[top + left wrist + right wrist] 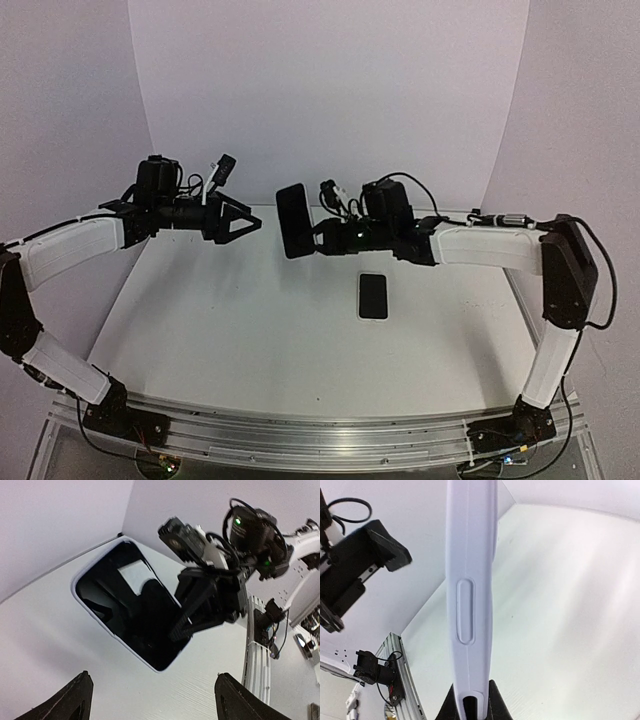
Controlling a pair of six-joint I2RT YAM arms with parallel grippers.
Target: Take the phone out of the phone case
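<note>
My right gripper (318, 238) is shut on the lower part of a long side edge of the phone case (293, 220) and holds it upright in the air above the table's far middle. The case has a white rim and a glossy dark face in the left wrist view (125, 605). Its white side with a button ridge shows in the right wrist view (470, 580), pinched between my right gripper's (471, 700) fingers. I cannot tell if anything sits inside it. A black phone (373, 296) with a light rim lies flat on the table below the right arm. My left gripper (250, 228) is open and empty, facing the case with a gap between them (152, 677).
The white table (220, 320) is backed by white walls. An aluminium rail (320, 435) runs along the near edge by the arm bases. The right arm's wrist and cables (250, 530) hang behind the case.
</note>
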